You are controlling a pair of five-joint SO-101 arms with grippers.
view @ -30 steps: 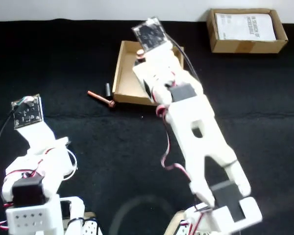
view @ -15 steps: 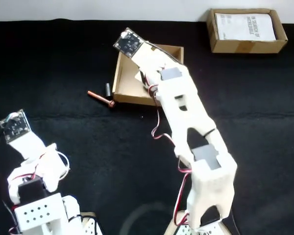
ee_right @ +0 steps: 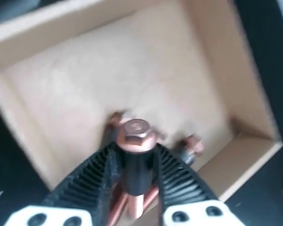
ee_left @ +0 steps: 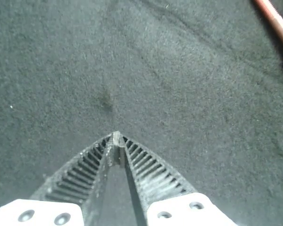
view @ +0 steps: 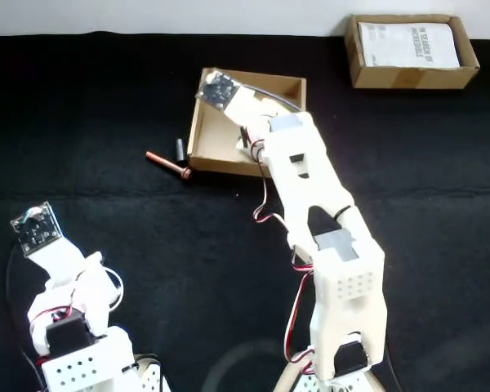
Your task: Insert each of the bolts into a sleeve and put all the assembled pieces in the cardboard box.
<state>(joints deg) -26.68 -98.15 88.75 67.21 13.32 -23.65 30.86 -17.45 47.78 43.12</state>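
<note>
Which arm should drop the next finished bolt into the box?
The right arm. The right gripper is shut on a sleeved bolt above the cardboard box, where two other pieces lie. The left gripper is shut on nothing, over the table, away from the box.

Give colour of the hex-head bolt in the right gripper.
Copper hex-head bolt; clearest in the right wrist view.

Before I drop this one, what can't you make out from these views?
Pieces in the cardboard box: high view, the right arm covers them; right wrist view, the right gripper and held bolt hide them, blurred.
Loose bolt: cut off by the left wrist view's edge.
Loose sleeve: too small in the high view to see inside.
</note>
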